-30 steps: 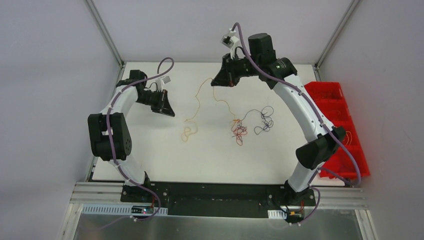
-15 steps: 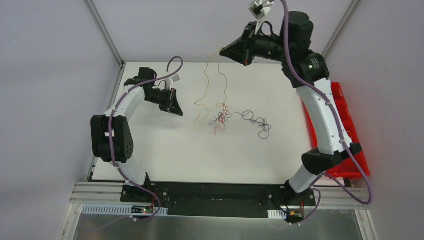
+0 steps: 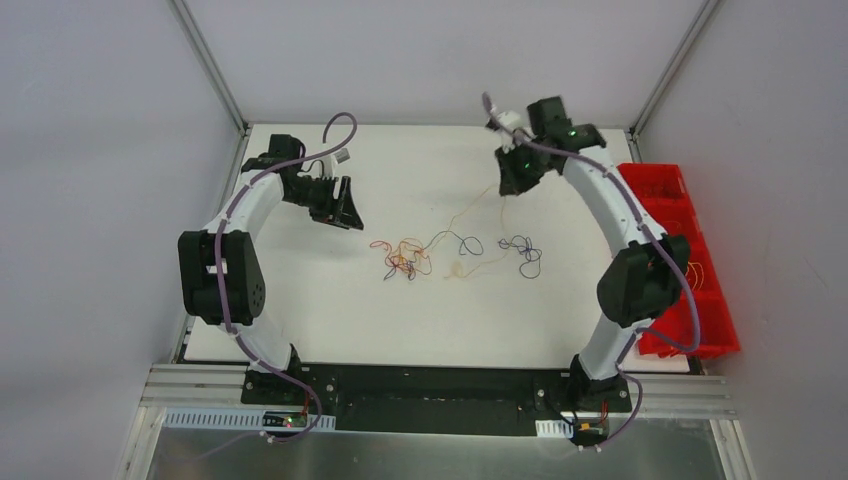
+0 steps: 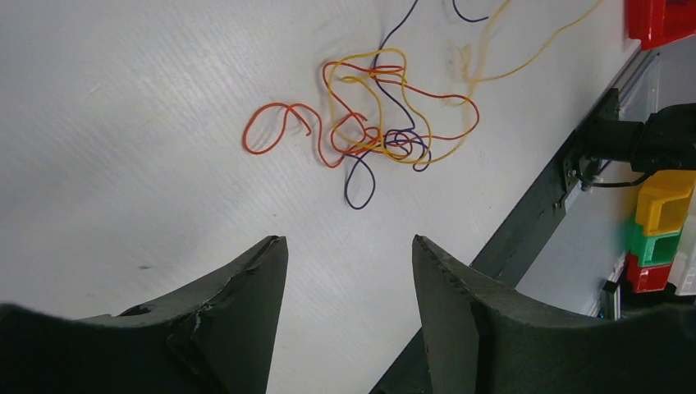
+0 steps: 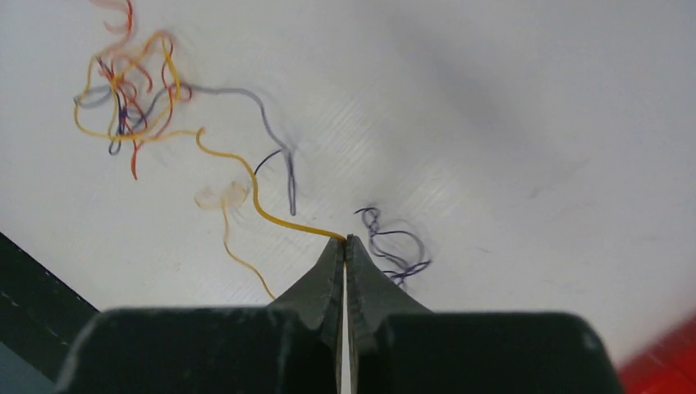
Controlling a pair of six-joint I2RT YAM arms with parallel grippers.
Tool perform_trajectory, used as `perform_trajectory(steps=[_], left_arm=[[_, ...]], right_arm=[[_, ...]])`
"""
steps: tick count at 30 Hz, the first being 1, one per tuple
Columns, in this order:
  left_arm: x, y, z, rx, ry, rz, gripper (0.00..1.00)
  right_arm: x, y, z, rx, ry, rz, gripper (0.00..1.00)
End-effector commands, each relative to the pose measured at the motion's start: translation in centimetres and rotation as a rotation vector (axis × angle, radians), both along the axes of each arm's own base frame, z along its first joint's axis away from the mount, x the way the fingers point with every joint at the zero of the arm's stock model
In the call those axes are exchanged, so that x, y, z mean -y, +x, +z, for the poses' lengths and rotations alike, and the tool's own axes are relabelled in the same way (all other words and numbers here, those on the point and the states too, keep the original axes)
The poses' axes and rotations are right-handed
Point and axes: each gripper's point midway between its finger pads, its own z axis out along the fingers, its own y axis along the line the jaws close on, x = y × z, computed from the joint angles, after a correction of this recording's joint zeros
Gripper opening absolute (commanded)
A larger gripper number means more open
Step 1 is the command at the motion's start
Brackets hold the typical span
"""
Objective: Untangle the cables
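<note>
Cable [image 5: 283, 222] in right end effector [image 5: 346, 240]

Bright even light, soft shadows; cables [image 5: 123, 90] blurred in right wrist view.

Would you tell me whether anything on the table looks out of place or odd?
Only the cables: orange, yellow and purple strands knotted in a clump at the table centre; the right gripper, shut, pinches a yellow strand trailing from it.
</note>
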Motion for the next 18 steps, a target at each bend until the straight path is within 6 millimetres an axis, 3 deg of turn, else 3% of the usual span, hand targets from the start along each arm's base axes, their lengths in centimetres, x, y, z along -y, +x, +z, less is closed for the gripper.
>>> perform_trajectory(steps=[1,4,6,11,18], left_arm=[[-0.5,0.0,1.1,0.043,0.010,0.014,0.60],[-0.5,0.5,1.3,0.053,0.009,0.012,0.62],[-0.5,0.9,1.6,0.066,0.010,0.010,0.63],[-0.1,1.6,3.3,0.116,-0.015,-0.006,0.67],[0.1,2.0,4.7,0.167,-0.031,-0.023,0.70]], right_arm=[[1.1,2.0,21.4,0.414,0.255,-0.034,0.00],[-2.1,-1.6,29.3,0.442,0.536,0.066,0.00],[-3.4,-3.5,32.7,0.468,0.674,0.100,0.00],[-4.1,-5.2,33.3,0.499,0.715,0.118,0.00],[-3.3,-7.0,36.6,0.586,0.767,0.097,0.00]])
